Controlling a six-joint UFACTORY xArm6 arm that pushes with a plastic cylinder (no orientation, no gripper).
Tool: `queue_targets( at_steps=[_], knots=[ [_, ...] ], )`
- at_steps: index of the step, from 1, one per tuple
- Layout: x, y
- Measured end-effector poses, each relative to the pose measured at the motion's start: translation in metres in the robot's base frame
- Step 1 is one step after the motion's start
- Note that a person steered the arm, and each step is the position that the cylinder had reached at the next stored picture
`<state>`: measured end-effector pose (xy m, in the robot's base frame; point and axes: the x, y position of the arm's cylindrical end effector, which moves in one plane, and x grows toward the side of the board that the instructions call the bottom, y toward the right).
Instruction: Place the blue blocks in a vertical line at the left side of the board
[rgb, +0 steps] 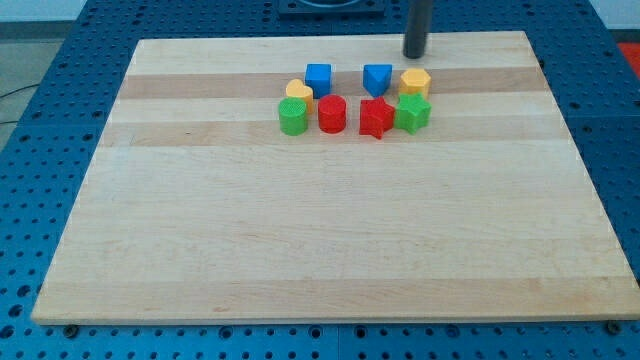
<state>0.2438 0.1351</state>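
Two blue blocks sit near the view's top middle of the wooden board (200, 250): a blue cube (318, 78) on the left and a blue wedge-like block (377, 79) on the right. My tip (415, 55) is at the view's top, just above and to the right of the right blue block, apart from it and just beyond the yellow hexagon block (415, 82).
Beside the blue blocks are a yellow heart block (298, 93), a green cylinder (292, 116), a red cylinder (332, 114), a red star block (376, 117) and a green star block (412, 112), clustered in two rows. A blue perforated table (60, 120) surrounds the board.
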Motion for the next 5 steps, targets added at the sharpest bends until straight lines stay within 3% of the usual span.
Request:
queue_targets(
  at_steps=[2,4,5],
  knots=[
    [0.0,0.006],
    [0.049,0.019],
    [0.054,-0.039]
  ],
)
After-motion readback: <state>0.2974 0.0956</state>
